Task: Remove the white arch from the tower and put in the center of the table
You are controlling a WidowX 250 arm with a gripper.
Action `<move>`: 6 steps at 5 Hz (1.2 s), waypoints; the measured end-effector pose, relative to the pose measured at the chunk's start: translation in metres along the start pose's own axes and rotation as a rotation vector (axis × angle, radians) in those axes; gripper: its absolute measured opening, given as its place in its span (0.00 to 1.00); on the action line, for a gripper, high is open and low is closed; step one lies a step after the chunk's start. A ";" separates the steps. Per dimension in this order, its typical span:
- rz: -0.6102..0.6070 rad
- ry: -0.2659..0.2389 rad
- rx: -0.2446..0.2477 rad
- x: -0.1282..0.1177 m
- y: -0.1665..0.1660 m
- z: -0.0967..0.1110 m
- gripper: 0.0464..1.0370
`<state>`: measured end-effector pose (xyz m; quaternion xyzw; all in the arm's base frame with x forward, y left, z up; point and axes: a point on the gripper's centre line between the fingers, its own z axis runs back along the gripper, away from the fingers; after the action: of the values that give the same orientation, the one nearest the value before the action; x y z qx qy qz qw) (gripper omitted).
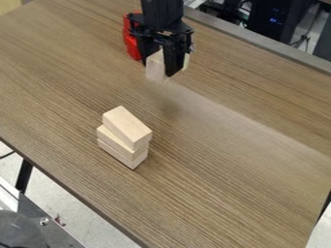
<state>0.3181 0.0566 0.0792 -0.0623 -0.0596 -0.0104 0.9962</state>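
Observation:
The gripper (161,63) hangs over the far part of the table, near the top centre of the camera view. A pale block (155,66) shows at its lower end, partly hidden by it; a bit of the block also shows on the gripper's right side. Whether the block is held, and whether it is an arch, I cannot tell. Nearer the camera, left of centre, a small stack of pale wooden blocks (126,138) stands on the brown wood-grain table (226,164). Its top block lies turned at an angle to those below.
A red object (132,42) stands just left of the gripper, partly behind it. The table's front edge runs diagonally down from the left, and a grey strip (259,43) borders the far side. Dark equipment (268,19) is beyond that strip.

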 end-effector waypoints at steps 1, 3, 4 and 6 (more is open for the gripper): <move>-0.013 0.014 0.009 0.002 0.001 -0.014 0.55; -0.019 0.053 0.007 0.000 0.003 -0.034 0.55; -0.021 0.059 0.007 0.000 0.004 -0.039 0.55; -0.058 0.067 0.032 0.001 0.011 -0.043 0.55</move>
<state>0.3242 0.0617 0.0357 -0.0441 -0.0279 -0.0406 0.9978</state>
